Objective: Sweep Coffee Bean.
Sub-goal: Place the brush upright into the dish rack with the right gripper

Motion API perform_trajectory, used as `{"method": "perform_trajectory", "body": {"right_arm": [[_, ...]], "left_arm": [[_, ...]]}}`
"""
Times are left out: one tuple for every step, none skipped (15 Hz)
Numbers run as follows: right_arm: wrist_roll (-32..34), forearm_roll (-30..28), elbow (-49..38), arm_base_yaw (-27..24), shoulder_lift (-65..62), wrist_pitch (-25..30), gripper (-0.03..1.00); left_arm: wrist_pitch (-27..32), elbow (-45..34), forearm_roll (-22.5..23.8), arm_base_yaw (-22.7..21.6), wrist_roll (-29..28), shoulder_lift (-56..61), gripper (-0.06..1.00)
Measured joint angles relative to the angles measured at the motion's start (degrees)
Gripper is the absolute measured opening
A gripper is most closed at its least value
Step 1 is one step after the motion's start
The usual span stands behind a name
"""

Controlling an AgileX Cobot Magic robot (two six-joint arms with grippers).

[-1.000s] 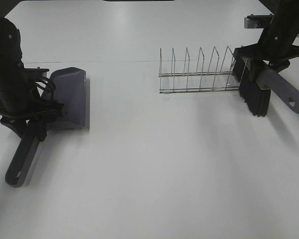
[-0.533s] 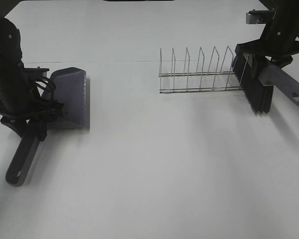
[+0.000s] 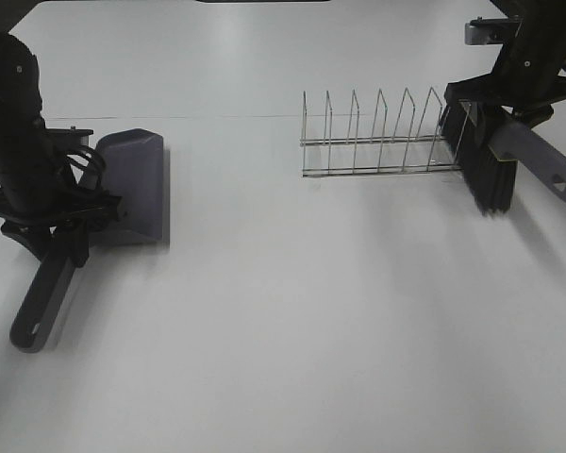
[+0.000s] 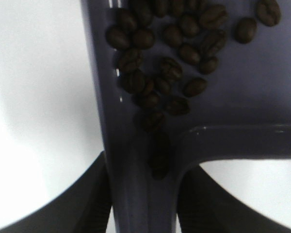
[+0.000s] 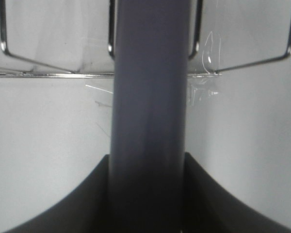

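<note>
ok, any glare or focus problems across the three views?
Exterior high: glare washes the table at top centre, and the shadows are soft-edged. Left wrist: coffee beans in the dustpan look soft, and the table is blown out. Right wrist: the brush handle is blurred, the wire rack sharper.

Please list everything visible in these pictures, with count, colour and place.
table: one, white, under everything
dustpan: one, grey-purple, at the table's left side
coffee bean: about two dozen, dark brown, inside the dustpan
wire rack: one, silver, right half of the table
brush: one, grey-purple handle, black bristles, at the wire rack's right end
left tool: one, black, shut on the dustpan's handle
right tool: one, black, shut on the brush's handle
</note>
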State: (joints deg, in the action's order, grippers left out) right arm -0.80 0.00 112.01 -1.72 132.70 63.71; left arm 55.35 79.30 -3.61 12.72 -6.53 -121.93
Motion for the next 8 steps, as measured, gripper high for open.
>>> {"method": "perform_trajectory", "body": {"right_arm": [[-0.1,0.0,0.0,0.0,0.0,-0.4,0.31],[-0.2,0.0,0.0,0.0,0.0,-0.5,0.31],[-0.4,0.3,0.0,0.0,0.0,-0.5,0.31],[-1.3,0.7,0.0,-0.1,0.0,-0.5,0.31],[-2.0,1.5,0.0,-0.1,0.0,-0.5,0.32],[-3.3,2.7,0.0,-0.2,0.0,-0.5,0.44],[-3.5,3.6,0.0,-0.2,-0.1,-0.5,0.61],[-3.7,3.8,0.0,-0.2,-0.1,-0.5,0.72]], "left_arm": [[0.0,0.0,0.0,0.0,0.0,0.0,0.35],[0.0,0.0,0.0,0.0,0.0,0.0,0.35],[0.0,0.0,0.0,0.0,0.0,0.0,0.35],[0.0,0.0,0.0,0.0,0.0,0.0,0.35],[0.0,0.0,0.0,0.0,0.0,0.0,0.35],[0.0,0.0,0.0,0.0,0.0,0.0,0.35],[0.0,0.0,0.0,0.0,0.0,0.0,0.35],[0.0,0.0,0.0,0.0,0.0,0.0,0.35]]}}
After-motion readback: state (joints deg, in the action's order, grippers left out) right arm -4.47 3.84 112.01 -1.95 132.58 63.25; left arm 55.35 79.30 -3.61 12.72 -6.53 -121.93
